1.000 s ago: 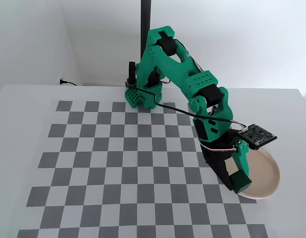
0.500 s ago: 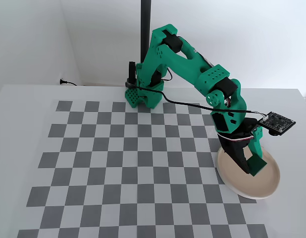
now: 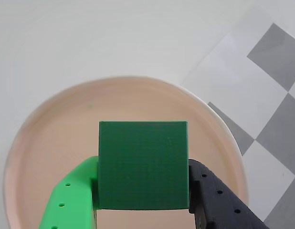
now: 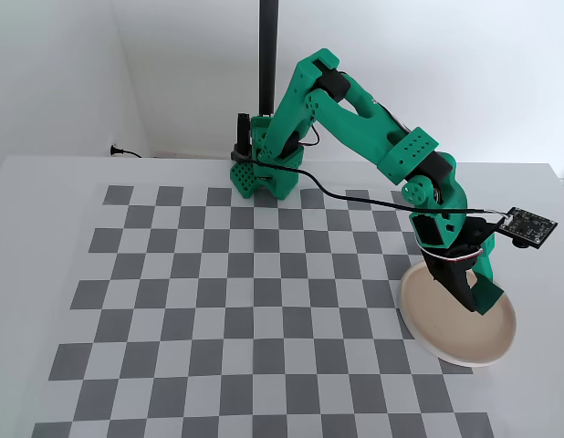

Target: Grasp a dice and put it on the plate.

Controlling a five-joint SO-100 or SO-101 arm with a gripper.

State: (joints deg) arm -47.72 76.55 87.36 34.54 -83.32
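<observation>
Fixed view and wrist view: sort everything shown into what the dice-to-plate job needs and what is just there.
Needed:
- dice, clamped in the gripper
- plate, under the gripper

Just there:
- checkerboard mat
- black pole behind the arm's base
- cable at the wall

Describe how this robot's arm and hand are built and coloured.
The arm is bright green printed plastic with black motors at the joints and a black cable trailing along it. A small circuit board sticks out near the wrist. The hand has one green finger and one black finger.
</observation>
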